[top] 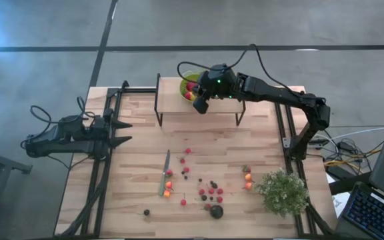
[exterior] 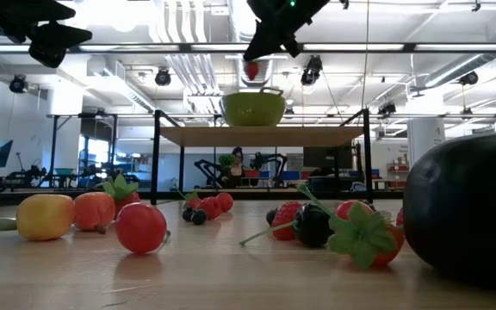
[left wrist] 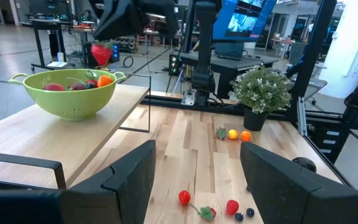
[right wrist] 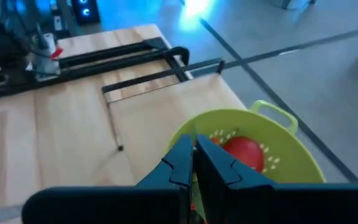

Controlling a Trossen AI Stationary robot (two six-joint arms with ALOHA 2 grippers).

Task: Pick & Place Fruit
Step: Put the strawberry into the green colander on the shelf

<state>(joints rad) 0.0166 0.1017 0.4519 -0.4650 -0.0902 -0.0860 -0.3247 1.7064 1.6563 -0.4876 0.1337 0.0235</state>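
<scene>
While the right pincer (top: 201, 104) hangs above the green colander (top: 187, 81) on the raised shelf (top: 172, 103), a red strawberry (left wrist: 101, 53) is clamped between its closed fingers.
The berry sits over the colander's rim, where other fruit already lies. The remaining fruit (top: 205, 190) is scattered across the desk (top: 139, 160), well apart from that pincer. The left pincer (top: 122, 132) waits at the desk's left edge, fingers spread and empty.

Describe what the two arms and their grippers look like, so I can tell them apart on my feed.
Both arms are dark, jointed and matte. The right gripper has slim tapered black fingers, a small green light on its wrist and a black cable looping over the arm. The left gripper has pointed black fingers, with looped cabling behind it.
</scene>
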